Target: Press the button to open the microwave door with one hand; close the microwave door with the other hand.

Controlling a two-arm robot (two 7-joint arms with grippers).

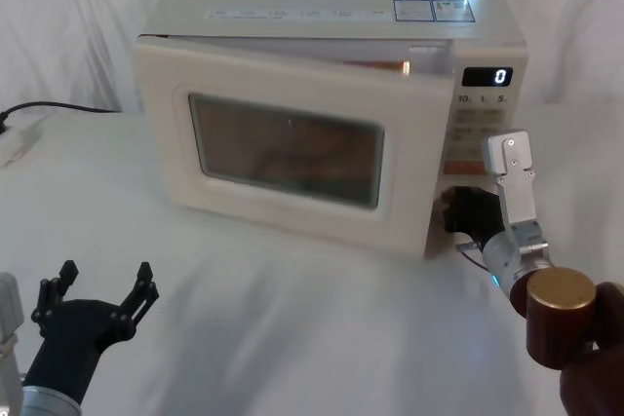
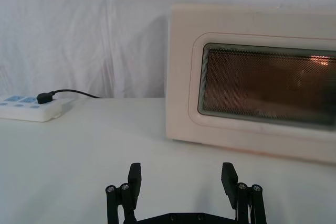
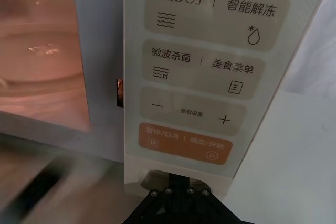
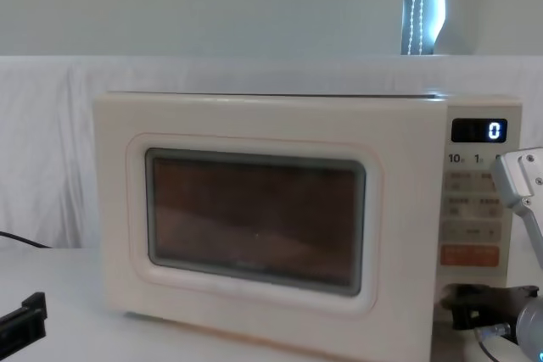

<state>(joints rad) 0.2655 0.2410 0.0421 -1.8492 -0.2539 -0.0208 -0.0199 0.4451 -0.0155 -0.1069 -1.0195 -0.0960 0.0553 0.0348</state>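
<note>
Microwave door [image 1: 292, 148]: cream panel with dark window, swung slightly ajar at its right edge; lit interior shows through the gap in the head view.
Control panel [image 1: 478, 129]: right of the door, display reading "0", orange key [image 3: 185, 144] near its foot.
Button [image 3: 152, 174]: at the panel's bottom, below the orange key, mostly hidden by the right gripper.
Right gripper [image 1: 466, 213]: against the panel's lowest part, at the button; its fingers are together.
Left gripper [image 1: 102, 284]: well in front of the door's left end, above the table, fingers spread, holding nothing.
Table [image 1: 292, 319]: white cloth, under the microwave.
Power strip [image 2: 29, 107]: on the table left of the microwave, black plug inserted.
Backdrop [image 2: 79, 40]: white draped cloth behind the microwave.
</note>
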